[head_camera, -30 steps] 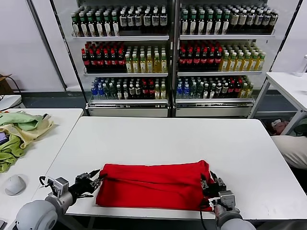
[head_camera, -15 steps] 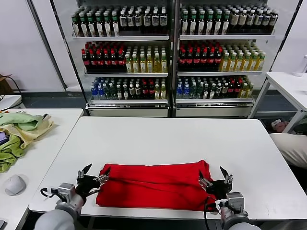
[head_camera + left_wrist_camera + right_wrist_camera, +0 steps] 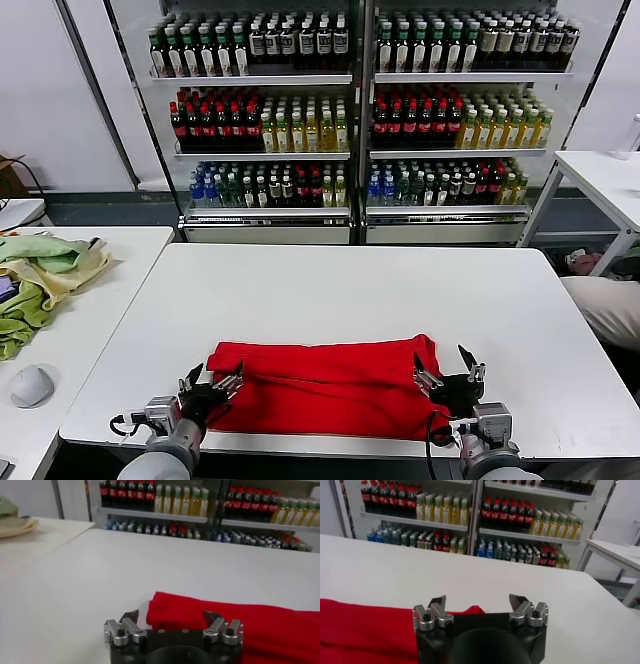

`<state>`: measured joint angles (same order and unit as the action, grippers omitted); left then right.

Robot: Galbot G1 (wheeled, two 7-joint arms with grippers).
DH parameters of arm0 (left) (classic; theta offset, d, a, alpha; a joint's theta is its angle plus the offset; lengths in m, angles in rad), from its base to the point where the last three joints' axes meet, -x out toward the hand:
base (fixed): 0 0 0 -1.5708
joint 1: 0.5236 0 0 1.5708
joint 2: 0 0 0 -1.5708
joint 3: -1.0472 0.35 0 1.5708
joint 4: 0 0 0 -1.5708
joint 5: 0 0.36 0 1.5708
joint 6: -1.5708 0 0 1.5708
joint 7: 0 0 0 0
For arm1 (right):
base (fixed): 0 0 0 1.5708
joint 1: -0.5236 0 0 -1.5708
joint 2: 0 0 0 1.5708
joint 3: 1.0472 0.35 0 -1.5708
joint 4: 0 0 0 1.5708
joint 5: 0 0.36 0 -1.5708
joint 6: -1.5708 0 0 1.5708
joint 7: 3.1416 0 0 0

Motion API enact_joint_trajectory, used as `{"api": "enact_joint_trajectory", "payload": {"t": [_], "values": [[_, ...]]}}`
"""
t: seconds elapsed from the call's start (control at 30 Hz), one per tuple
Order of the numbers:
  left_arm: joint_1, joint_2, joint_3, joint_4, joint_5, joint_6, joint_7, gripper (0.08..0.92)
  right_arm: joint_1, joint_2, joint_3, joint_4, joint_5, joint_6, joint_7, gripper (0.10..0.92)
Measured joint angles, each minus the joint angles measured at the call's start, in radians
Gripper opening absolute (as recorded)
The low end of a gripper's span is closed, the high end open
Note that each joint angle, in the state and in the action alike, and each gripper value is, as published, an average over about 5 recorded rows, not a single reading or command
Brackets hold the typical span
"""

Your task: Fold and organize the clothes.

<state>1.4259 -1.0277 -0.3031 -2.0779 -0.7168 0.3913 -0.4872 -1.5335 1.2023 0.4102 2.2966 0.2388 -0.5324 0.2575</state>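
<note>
The red T-shirt [image 3: 320, 385] lies folded into a long flat band near the front edge of the white table [image 3: 330, 290]; no print shows. My left gripper [image 3: 213, 381] is open at the band's left end, its jaws spread over the red corner [image 3: 210, 625]. My right gripper [image 3: 447, 371] is open at the band's right end, with the red cloth [image 3: 365, 630] beside and under it. In the wrist views the left gripper [image 3: 172, 616] and the right gripper [image 3: 479, 600] hold nothing.
A heap of pale green and beige cloths [image 3: 40, 280] and a grey mouse [image 3: 30, 383] lie on the side table at the left. Drink shelves [image 3: 360, 110] stand behind the table. Another white table [image 3: 605, 180] stands at the right.
My left gripper has moved right onto the shirt's left corner, after opening and pulling back toward the front edge. My right gripper opened earlier and has since stayed put.
</note>
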Motion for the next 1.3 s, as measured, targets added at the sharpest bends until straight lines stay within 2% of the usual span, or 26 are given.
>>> {"api": "enact_joint_trajectory", "payload": {"t": [0.17, 0.27, 1.03, 1.1, 1.3], "values": [[0.004, -0.008, 0.001, -0.003, -0.035, 0.002, -0.025, 0.819, -0.002, 0.002, 0.001, -0.008, -0.004, 0.01, -0.001, 0.823], [0.008, -0.013, 0.0, -0.003, -0.058, 0.003, -0.03, 0.779, -0.006, 0.003, 0.001, -0.01, -0.005, 0.015, -0.002, 0.823], [0.005, -0.025, -0.015, 0.039, -0.157, -0.011, 0.01, 0.131, -0.026, 0.008, 0.007, -0.021, -0.013, 0.043, -0.003, 0.823], [0.005, -0.026, -0.015, 0.039, -0.154, -0.011, 0.014, 0.108, -0.026, 0.008, 0.007, -0.02, -0.014, 0.043, -0.003, 0.823], [0.017, -0.019, -0.019, 0.018, -0.11, 0.011, 0.008, 0.108, -0.026, 0.005, 0.01, -0.01, -0.015, 0.043, -0.002, 0.823]]}}
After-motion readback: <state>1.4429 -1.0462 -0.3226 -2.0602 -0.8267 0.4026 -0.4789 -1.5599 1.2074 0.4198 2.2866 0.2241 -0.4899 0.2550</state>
